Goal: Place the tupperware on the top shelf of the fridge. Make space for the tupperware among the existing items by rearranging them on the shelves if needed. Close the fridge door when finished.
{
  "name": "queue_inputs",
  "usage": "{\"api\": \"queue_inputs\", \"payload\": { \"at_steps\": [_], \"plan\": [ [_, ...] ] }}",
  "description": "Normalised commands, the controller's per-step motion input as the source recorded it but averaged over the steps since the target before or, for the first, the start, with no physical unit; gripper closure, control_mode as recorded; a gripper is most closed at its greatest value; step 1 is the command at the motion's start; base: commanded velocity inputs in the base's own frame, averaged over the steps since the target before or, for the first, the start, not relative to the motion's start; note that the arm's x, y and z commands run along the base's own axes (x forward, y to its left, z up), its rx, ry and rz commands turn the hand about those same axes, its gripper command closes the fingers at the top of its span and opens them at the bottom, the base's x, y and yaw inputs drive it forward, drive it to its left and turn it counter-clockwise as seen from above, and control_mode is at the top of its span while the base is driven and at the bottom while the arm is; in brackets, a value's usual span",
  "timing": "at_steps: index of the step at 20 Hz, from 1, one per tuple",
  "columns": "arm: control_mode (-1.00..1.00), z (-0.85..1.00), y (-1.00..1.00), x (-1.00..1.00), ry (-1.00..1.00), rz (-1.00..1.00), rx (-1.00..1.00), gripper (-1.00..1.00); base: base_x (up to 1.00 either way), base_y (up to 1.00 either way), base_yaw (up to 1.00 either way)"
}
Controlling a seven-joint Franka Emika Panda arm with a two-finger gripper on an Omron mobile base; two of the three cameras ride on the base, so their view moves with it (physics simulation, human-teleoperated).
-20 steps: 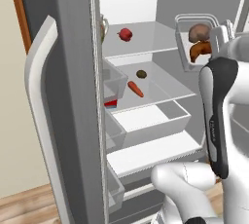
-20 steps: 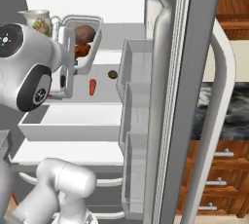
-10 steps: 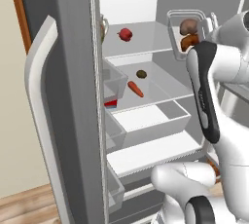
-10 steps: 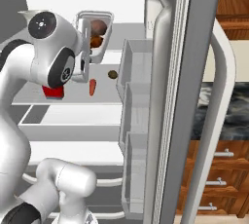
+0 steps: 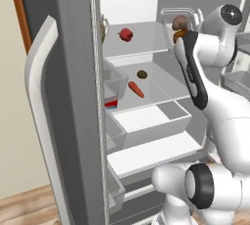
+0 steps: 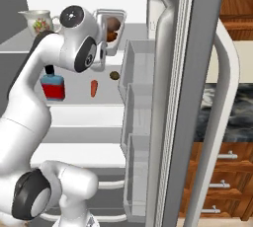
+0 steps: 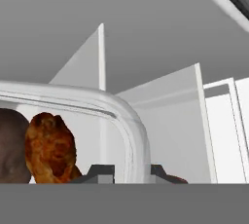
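Note:
The tupperware (image 5: 172,19) hangs tilted at the right end of the top shelf (image 5: 141,44) inside the open fridge (image 5: 68,72), a little above the pane. It holds a round brown lump and an orange-brown piece (image 7: 51,147). My gripper (image 7: 131,173) is shut on the tupperware's (image 7: 130,121) rim, one fingertip on each side of the wall. From the right base view the tupperware (image 6: 111,27) shows just past my wrist. A red fruit (image 5: 125,34) lies on the top shelf's left half. A carrot (image 5: 136,89) and a dark-brown lump (image 5: 142,74) lie on the shelf below.
A flowered pitcher (image 6: 38,20) stands at the top shelf's left end and a blue-and-red bottle (image 6: 53,87) at the left of the shelf below. The right door (image 6: 183,97) stands open with stacked bins (image 6: 139,73). A deep white drawer (image 5: 154,121) sits under the second shelf. My own arm (image 5: 193,72) crosses the fridge's right side.
My arm has swung up and in, carrying the tupperware leftward from beside the fridge opening to over the right end of the top shelf. The shelf items have not moved.

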Motion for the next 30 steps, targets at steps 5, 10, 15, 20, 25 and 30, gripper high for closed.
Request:
{"api": "queue_inputs", "payload": {
  "at_steps": [5,10,15,20,25,30],
  "plan": [
    [-1.0,-0.01,-0.03,0.96,0.04,0.0,0.0,1.0,0.0,0.0,0.0],
    [-1.0,0.0,-0.05,0.97,0.03,0.0,0.0,1.0,0.0,0.0,0.0],
    [-1.0,0.0,-0.08,1.0,0.05,0.0,0.0,1.0,0.0,0.0,0.0],
    [-1.0,-0.09,0.0,0.99,0.05,0.0,0.0,1.0,0.0,0.0,0.0],
    [-1.0,-0.54,0.0,0.48,-0.05,0.0,-0.02,-1.0,0.0,0.0,0.0],
    [-1.0,-0.59,0.01,-0.04,-0.38,0.0,-0.05,-1.0,0.0,0.0,0.0]
  ]
}}
